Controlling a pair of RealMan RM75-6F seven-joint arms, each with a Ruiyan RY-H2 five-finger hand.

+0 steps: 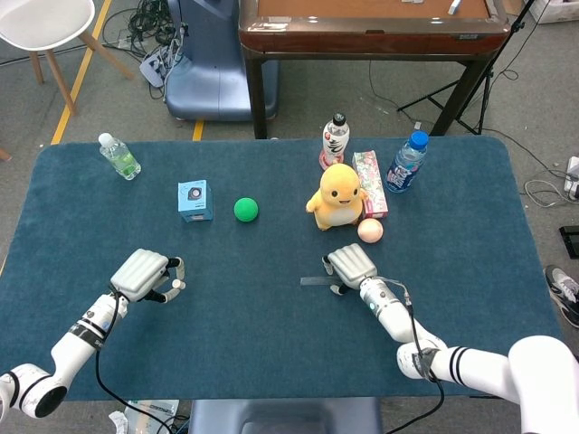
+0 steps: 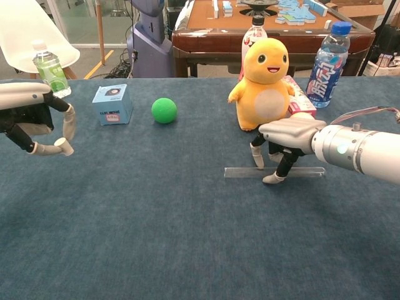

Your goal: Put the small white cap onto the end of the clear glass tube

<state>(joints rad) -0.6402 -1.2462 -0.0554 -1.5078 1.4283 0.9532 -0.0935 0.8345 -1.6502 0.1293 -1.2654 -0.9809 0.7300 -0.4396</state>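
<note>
The clear glass tube (image 2: 300, 172) (image 1: 312, 281) lies flat on the blue table cloth, in front of the yellow plush toy. My right hand (image 2: 287, 134) (image 1: 351, 264) reaches down over its middle. A finger stands at the tube's far side and the thumb at its near side, both touching it. My left hand (image 2: 28, 119) (image 1: 143, 273) hovers at the left of the table. It pinches the small white cap (image 2: 62, 144) (image 1: 178, 285) between thumb and finger, well apart from the tube.
A yellow plush toy (image 2: 267, 84), a pink ball (image 1: 369, 231) and a pink box (image 1: 370, 183) stand just behind my right hand. A blue-capped bottle (image 2: 327, 62), green ball (image 2: 164, 110), blue box (image 2: 112, 104) and small green bottle (image 2: 50, 67) line the far side.
</note>
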